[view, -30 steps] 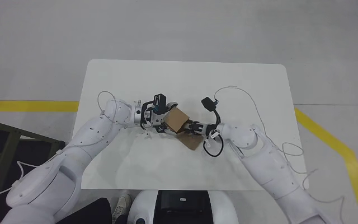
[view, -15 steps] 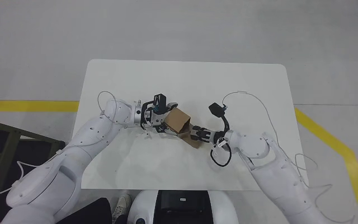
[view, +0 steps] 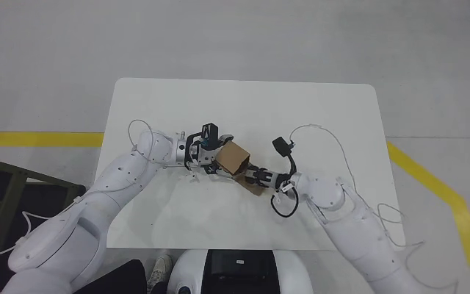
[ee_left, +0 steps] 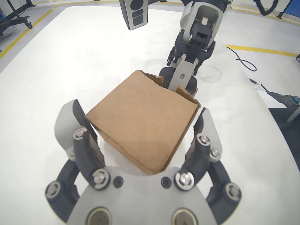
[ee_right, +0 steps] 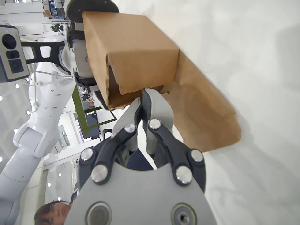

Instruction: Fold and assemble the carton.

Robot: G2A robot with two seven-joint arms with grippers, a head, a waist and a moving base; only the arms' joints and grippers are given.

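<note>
Carton (view: 235,157) of plain brown cardboard sat near the middle of the smooth white bench (view: 316,110), a squat box with its open end facing the right gripper (ee_right: 143,99). That gripper's fingers were pressed together, tips touching the ragged edge of a half-folded end flap (ee_right: 140,71); a longer flap (ee_right: 206,118) lay flat alongside. From the opposite end, the left gripper (ee_left: 139,115) stood open with the carton between its fingers.

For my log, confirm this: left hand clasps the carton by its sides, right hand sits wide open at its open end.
Wrong on both points: the right hand is shut, fingers together, as the right wrist view shows. The left hand is open, with the carton between its fingers.
</note>
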